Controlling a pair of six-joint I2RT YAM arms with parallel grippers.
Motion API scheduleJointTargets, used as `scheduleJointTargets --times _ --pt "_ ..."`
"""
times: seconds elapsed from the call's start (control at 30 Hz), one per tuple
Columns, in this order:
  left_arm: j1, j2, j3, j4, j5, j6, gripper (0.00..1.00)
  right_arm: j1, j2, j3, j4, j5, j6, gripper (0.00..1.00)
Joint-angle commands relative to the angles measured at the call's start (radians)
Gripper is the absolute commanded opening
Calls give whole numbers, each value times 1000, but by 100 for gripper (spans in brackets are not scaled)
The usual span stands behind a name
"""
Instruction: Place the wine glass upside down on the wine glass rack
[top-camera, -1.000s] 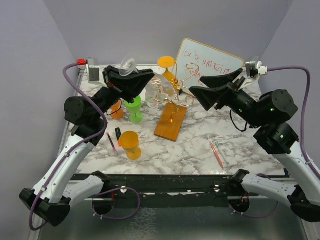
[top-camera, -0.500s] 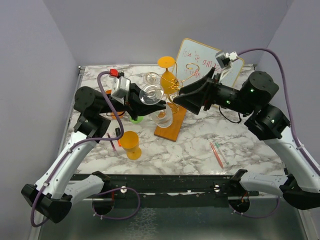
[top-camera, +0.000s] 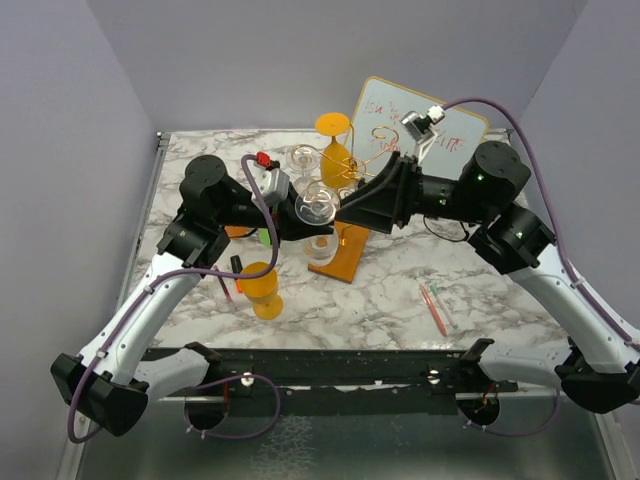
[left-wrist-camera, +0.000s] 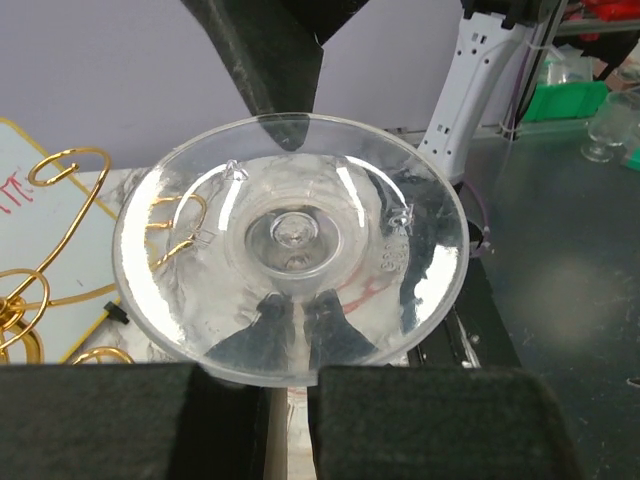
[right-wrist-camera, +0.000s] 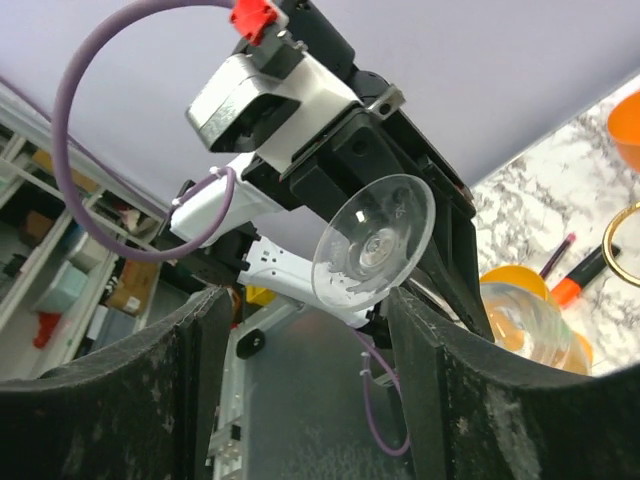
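My left gripper (top-camera: 300, 222) is shut on the stem of a clear wine glass (top-camera: 318, 206), held foot-up over the near end of the rack's wooden base (top-camera: 345, 258). The rack's gold wire arms (top-camera: 352, 165) rise just behind it. In the left wrist view the round foot (left-wrist-camera: 290, 240) fills the middle above my shut fingers (left-wrist-camera: 420, 420), with gold curls (left-wrist-camera: 50, 170) at the left. My right gripper (top-camera: 347, 212) is open, its jaws just short of the foot. In the right wrist view the foot (right-wrist-camera: 375, 245) sits just beyond my open fingers (right-wrist-camera: 470, 400).
A whiteboard (top-camera: 440, 125) leans at the back right. An orange glass (top-camera: 262, 285) stands front left, another (top-camera: 333, 126) at the back, a green one (top-camera: 266, 236) behind my left arm. A clear glass (top-camera: 303, 157) hangs upside down on the rack. Pens (top-camera: 434, 306) lie right, markers (top-camera: 236, 270) left.
My left arm has swung the glass from the back left down and right to the rack's base. My right arm has swung left, bringing its open jaws up to the glass foot.
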Motion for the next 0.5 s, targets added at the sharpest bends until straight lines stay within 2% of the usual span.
scheduleJointTargets --times 0.0,0.13,0.27,0.33,0.47 --pt "-1 -5 22 -48 46 105 0 4 52 28 -36 6 75 65" --pt "-1 -13 21 -83 73 173 0 4 75 32 -106 89 74 60" --pt "-1 -18 18 -122 87 238 0 4 95 31 -99 75 96 52" --pt "-1 -16 18 -142 87 256 0 3 101 30 -102 83 109 43" --pt "-1 -17 11 -162 69 270 0 3 94 -2 -65 91 170 15"
